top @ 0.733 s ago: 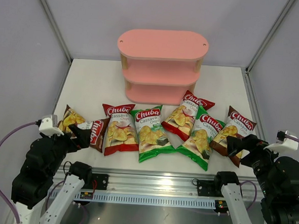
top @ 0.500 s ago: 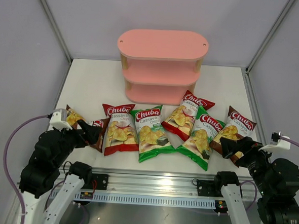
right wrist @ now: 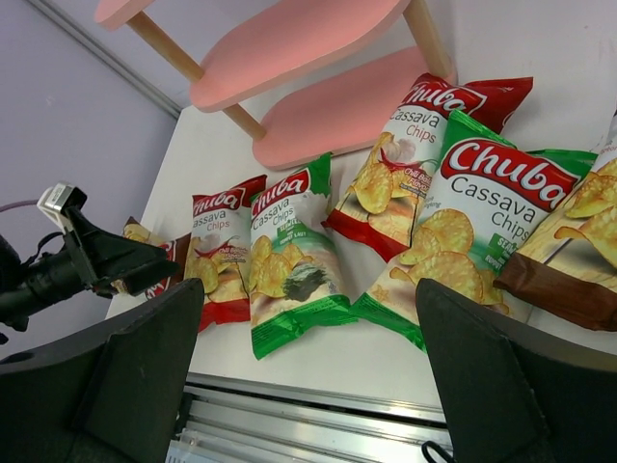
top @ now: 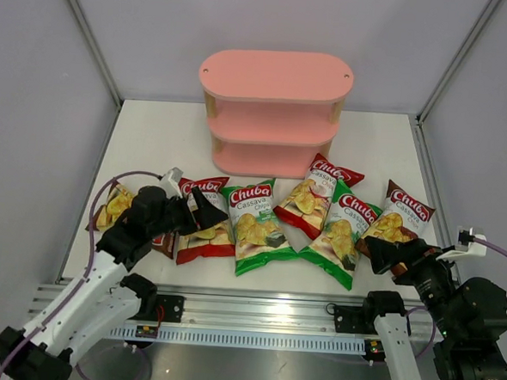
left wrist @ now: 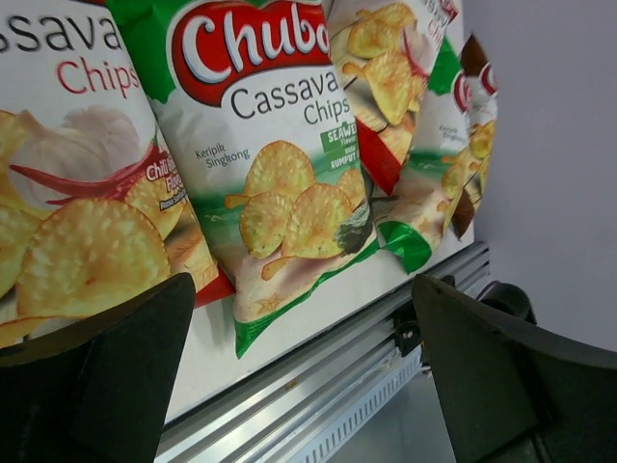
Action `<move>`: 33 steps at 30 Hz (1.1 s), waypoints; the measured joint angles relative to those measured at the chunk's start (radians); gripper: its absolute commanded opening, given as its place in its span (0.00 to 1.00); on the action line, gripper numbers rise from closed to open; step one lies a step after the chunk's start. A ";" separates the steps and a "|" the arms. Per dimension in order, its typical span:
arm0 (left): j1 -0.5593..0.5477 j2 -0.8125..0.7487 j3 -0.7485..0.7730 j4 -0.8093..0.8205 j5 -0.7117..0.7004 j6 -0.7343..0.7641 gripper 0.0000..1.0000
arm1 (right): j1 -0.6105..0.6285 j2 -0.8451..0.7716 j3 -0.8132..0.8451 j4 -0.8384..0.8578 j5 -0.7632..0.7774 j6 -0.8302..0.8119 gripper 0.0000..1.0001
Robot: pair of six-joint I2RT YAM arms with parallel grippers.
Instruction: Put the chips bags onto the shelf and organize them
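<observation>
Two black grippers work the near edge of the white tabletop (top: 153, 141), and both have their fingers spread wide with nothing between them, as each wrist view shows. The left gripper (top: 202, 213) hovers low over the glossy red chips bag on the left (top: 200, 188), just right of the dark brown chips bag at the far left (top: 111, 205). The right gripper (top: 386, 254) hangs at the near edge of the dark brown chips bag at the far right (top: 403, 209). Between them lie the central green chips bag (top: 253, 226), the right-hand green chips bag (top: 341, 232) and, touching it, the second red chips bag (top: 316, 192). All six lie flat in a loose, overlapping row on the table. Beyond them, at the back, the pink three-tier shelf with oval boards and pale wooden posts (top: 276, 78) shows no bag on any board. I judge this to be the approach for a first pick, with nothing yet placed. The next move likely calls for carrying the left fingers on to the central green bag and pinching its slippery film without dragging the neighbours. Compared with the frame a little over half a second back, the left arm has swung from the table's left corner inward across the brown bag. The right gripper has eased slightly nearer, and the bags and shelf are unmoved.
</observation>
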 measured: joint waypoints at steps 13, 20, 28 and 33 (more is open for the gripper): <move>-0.341 0.391 0.204 0.046 -0.489 -0.013 0.99 | 0.000 -0.011 0.061 -0.018 0.035 -0.002 0.99; -0.305 0.554 0.206 0.143 -0.525 -0.088 0.99 | 0.000 -0.013 0.066 -0.022 0.032 -0.005 0.99; -0.278 0.638 0.232 0.193 -0.568 -0.245 0.99 | 0.000 -0.014 0.093 -0.045 0.027 -0.011 0.99; -0.275 0.671 0.232 0.172 -0.613 -0.375 0.99 | 0.000 -0.024 0.096 -0.047 0.013 -0.008 0.99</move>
